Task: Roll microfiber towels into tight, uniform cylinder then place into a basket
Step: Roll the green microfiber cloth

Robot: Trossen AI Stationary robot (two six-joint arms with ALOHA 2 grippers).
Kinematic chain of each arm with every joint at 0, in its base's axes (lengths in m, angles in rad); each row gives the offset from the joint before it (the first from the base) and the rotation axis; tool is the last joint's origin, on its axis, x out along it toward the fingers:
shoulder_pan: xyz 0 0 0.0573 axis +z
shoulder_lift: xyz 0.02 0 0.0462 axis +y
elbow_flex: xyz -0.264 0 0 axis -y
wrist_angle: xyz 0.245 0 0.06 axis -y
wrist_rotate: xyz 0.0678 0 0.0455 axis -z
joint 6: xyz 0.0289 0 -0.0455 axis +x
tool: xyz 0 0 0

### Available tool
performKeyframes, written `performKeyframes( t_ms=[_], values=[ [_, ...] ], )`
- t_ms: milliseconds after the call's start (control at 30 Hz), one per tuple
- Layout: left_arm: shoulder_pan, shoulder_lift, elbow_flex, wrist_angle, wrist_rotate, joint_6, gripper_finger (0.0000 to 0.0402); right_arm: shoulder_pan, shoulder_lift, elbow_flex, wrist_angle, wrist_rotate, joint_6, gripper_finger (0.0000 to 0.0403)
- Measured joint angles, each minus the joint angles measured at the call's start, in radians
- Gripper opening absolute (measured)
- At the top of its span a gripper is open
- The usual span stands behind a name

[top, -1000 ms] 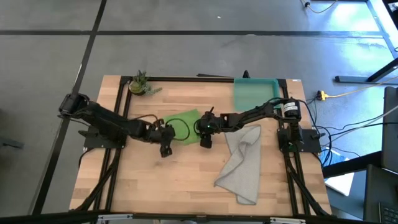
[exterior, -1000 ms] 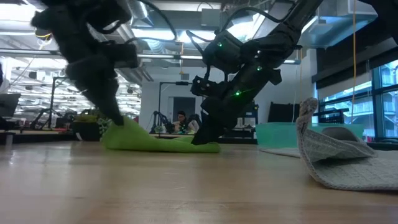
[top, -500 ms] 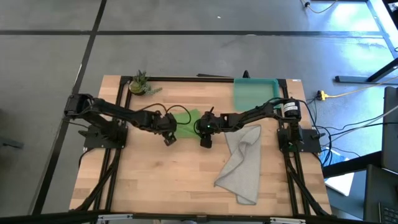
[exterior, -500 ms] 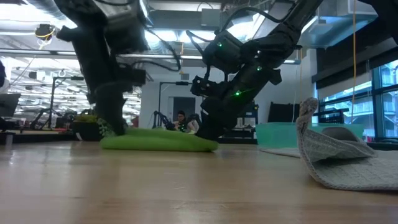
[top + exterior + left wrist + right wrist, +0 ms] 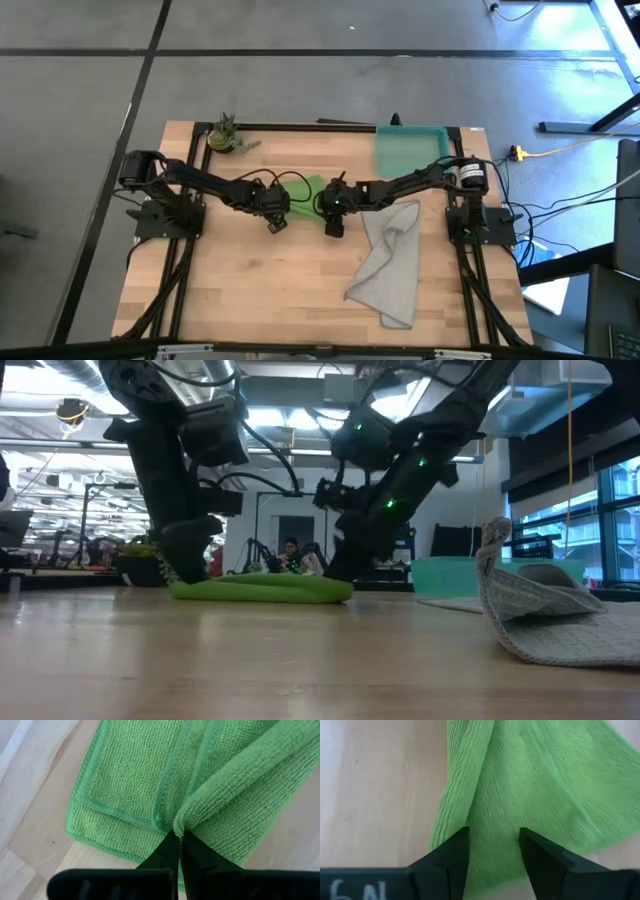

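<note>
The lime green towel (image 5: 305, 187) lies mid-table, folded over on itself, low and flat in the low view (image 5: 260, 590). My left gripper (image 5: 276, 222) is at its left end, shut on a fold of it. My right gripper (image 5: 333, 225) stands open over its right end, and green cloth (image 5: 530, 775) shows between its fingers. The grey towel (image 5: 392, 265) lies rumpled on the table to the right. The teal basket (image 5: 410, 150) sits at the far right edge. My left gripper (image 5: 179, 834) pinches a raised fold (image 5: 187, 817) of the green towel between its two fingers. It comes slanting down from the table's left. The fold rests on the towel's lower layer (image 5: 120, 780), which lies flat on the table. Whether my right gripper's fingers (image 5: 452, 852) touch the towel, I cannot tell.
A small potted plant (image 5: 225, 135) stands at the far left corner. The grey towel's raised edge (image 5: 495, 550) stands up at the right. Bare wood stretches along the near side of the table (image 5: 280, 290).
My left gripper has moved toward the table's far right and downward, carrying the green towel's left end with it. That end, lifted in a peak before, is now folded over onto the rest, and the towel lies lower and narrower. The right end has stayed in place.
</note>
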Motion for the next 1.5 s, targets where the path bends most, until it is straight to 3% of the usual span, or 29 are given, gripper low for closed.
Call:
performKeyframes(
  t_ms=[167,500,700,1000,1133,1500],
  values=[
    [0.0,0.0,-0.002,0.003,0.003,0.008,0.0,0.005,-0.072,0.002,-0.027,0.007,-0.004,0.0174],
    [0.0,0.002,-0.003,0.004,0.007,0.008,0.0,0.082,-0.088,0.003,-0.046,0.014,-0.052,0.0174],
    [0.0,0.002,-0.004,0.005,0.01,0.009,0.0,0.096,-0.088,0.004,-0.086,0.169,-0.048,0.0174],
    [0.0,0.002,-0.004,0.005,0.011,0.009,0.0,0.095,-0.088,0.005,-0.115,0.113,-0.022,0.0171],
    [-0.001,0.002,-0.004,0.005,0.011,0.01,0.0,0.085,-0.086,0.006,-0.112,0.113,-0.021,0.0141],
    [-0.001,0.002,-0.004,0.005,0.013,0.017,0.0001,0.046,-0.039,0.006,-0.11,0.113,-0.054,0.0009]
  ],
)
